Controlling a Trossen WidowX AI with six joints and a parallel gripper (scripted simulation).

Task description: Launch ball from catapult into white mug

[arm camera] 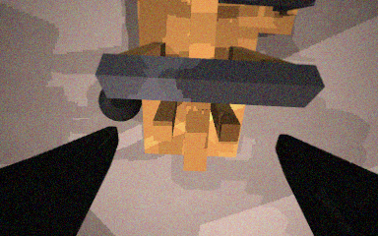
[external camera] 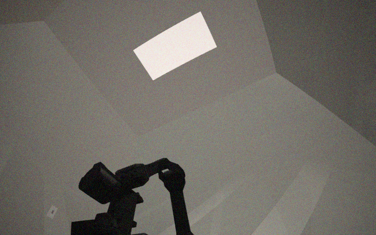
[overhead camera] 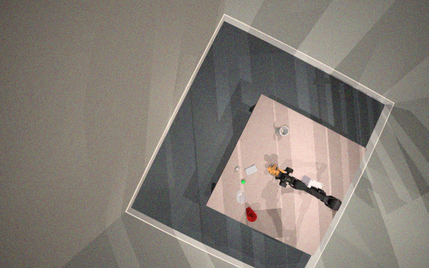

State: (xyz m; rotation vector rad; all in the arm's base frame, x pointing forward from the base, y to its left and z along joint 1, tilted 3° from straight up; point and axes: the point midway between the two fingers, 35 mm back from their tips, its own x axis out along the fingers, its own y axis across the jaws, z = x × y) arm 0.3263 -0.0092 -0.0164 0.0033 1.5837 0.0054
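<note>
The orange wooden catapult (overhead camera: 272,169) (arm camera: 194,133) stands near the middle of the pink table (overhead camera: 316,221). In the wrist view a grey bar (arm camera: 212,81) lies across it and a dark ball lies at its left. My gripper (overhead camera: 280,176) (arm camera: 198,138) is open and empty, right beside the catapult, with a finger on each side in the wrist view. The white mug (overhead camera: 284,130) stands upright farther up the table. A green ball (overhead camera: 242,181) and a small pale ball (overhead camera: 237,168) lie to the catapult's left, apart from it.
A grey flat plate (overhead camera: 251,170), a clear glass (overhead camera: 241,196) and a red cup (overhead camera: 251,214) lie left of and below the catapult. A white box (overhead camera: 311,182) sits beside my arm. The exterior view shows only the arm's silhouette (external camera: 174,177) against the walls.
</note>
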